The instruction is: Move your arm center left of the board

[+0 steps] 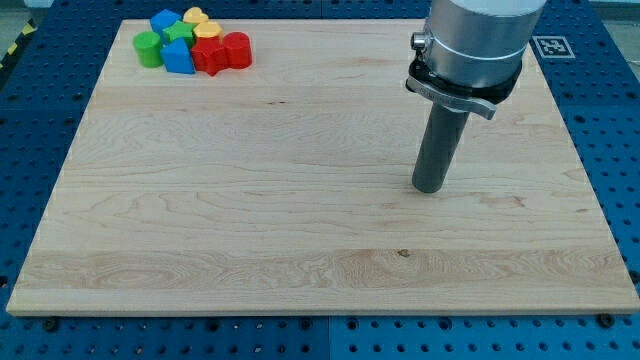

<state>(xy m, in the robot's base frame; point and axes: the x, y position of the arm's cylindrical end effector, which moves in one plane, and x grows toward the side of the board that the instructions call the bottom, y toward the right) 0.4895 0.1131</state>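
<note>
Top left, eight clustered blocks (192,41), my tip (431,187) right.

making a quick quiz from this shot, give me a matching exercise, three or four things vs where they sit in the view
Things:
1. my tip
2. green cylinder
3. red blocks
4. yellow block

Places:
A. right end of the cluster
B. right of centre on the board, far from all blocks
C. top of the cluster
D. left end of the cluster

Pairs: 1-B, 2-D, 3-A, 4-C
</note>
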